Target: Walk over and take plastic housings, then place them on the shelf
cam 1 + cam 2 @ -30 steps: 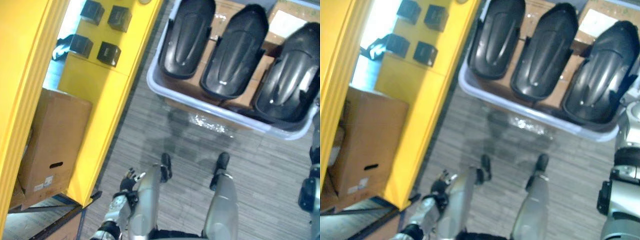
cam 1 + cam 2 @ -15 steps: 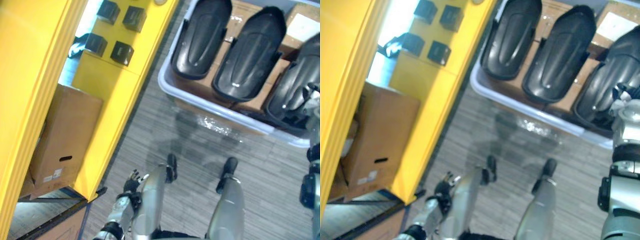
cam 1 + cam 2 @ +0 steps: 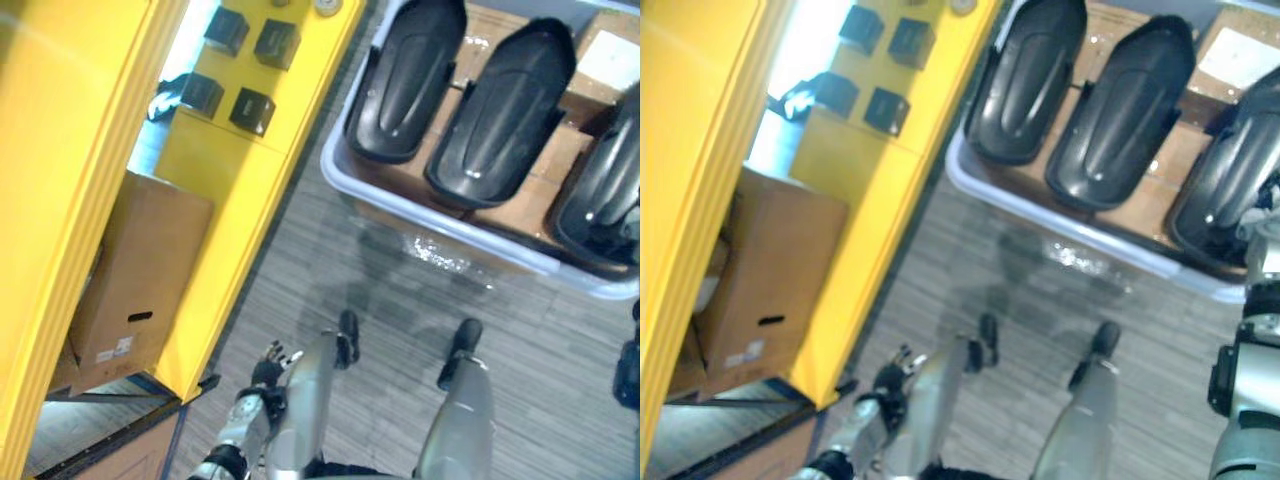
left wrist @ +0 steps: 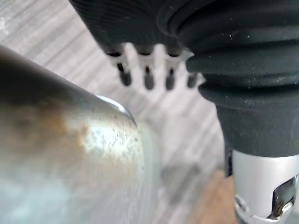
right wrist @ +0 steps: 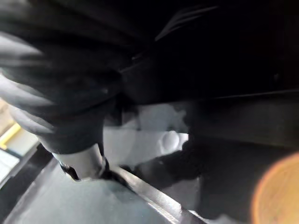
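Yellow shelf (image 3: pixel 245 190) stands beside a tray (image 3: pixel 450 233) of seemingly three black housings (image 3: pixel 405 80).

The left hand (image 4: pixel 145 28), fingers (image 4: pixel 148 80) straight, hangs over grey floor (image 4: pixel 51 28).

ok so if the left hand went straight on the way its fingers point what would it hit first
Probably the grey striped floor: the left hand hangs open with its fingers aimed down at it, and nothing shows in between, though depth is hard to judge.
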